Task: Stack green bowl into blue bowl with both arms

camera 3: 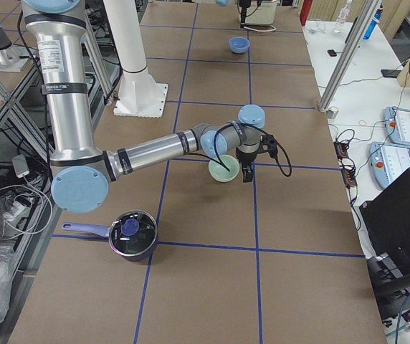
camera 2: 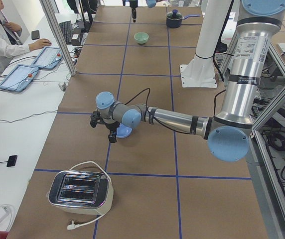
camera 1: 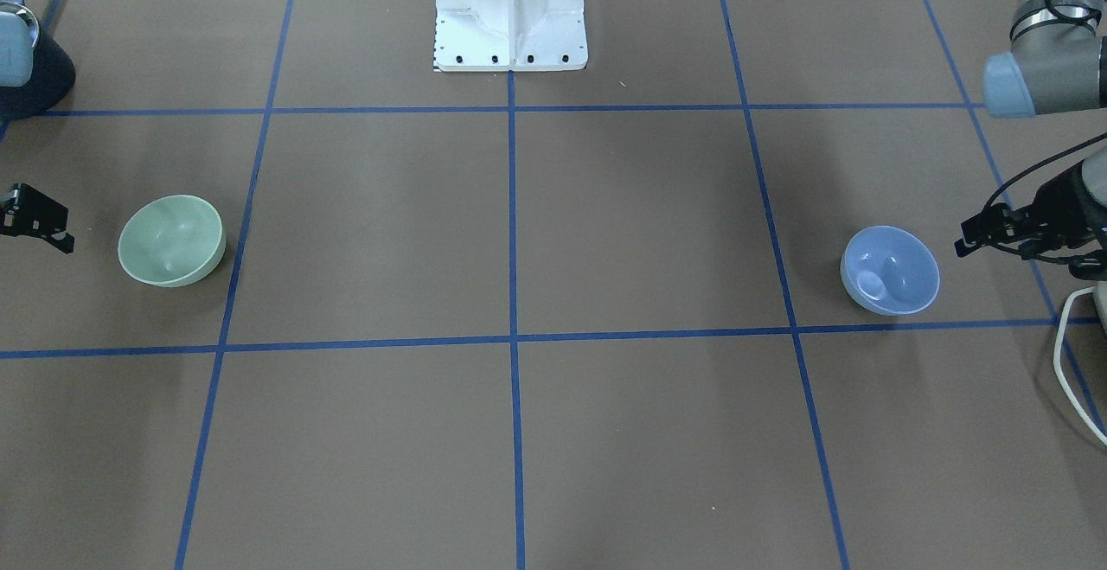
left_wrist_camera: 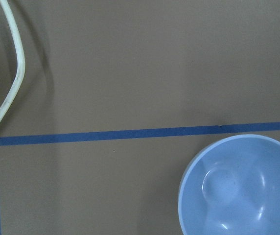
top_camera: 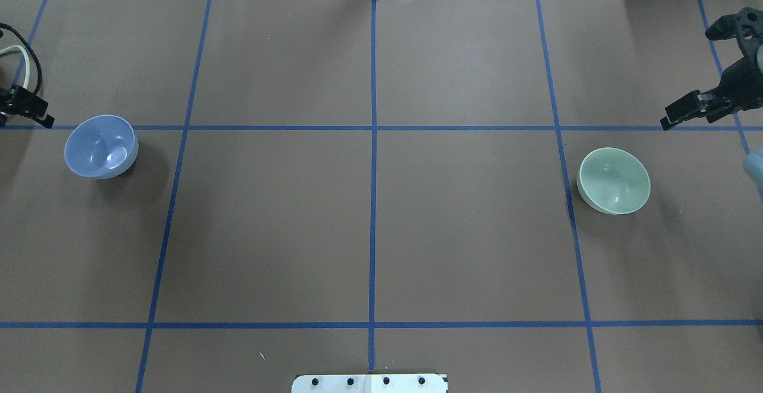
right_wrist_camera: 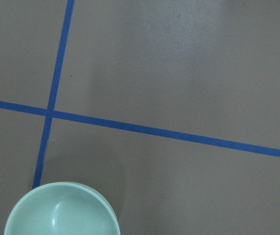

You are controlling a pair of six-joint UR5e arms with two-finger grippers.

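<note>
The green bowl (top_camera: pixel 614 179) stands upright on the brown table at the robot's right; it also shows in the front view (camera 1: pixel 171 240) and at the bottom of the right wrist view (right_wrist_camera: pixel 61 210). The blue bowl (top_camera: pixel 100 146) stands upright at the robot's left; it shows in the front view (camera 1: pixel 891 269) and the left wrist view (left_wrist_camera: pixel 240 188). My left gripper (top_camera: pixel 33 110) hovers just beyond the blue bowl's outer side and looks open and empty. My right gripper (top_camera: pixel 685 110) hovers beside the green bowl, open and empty. The bowls are far apart.
The white robot base (camera 1: pixel 510 8) is at the table's near middle. A toaster (camera 2: pixel 80 193) with a white cable (camera 1: pixel 1068 371) sits past the blue bowl. A dark pot (camera 3: pixel 130 235) sits past the green bowl. An operator sits at a side desk.
</note>
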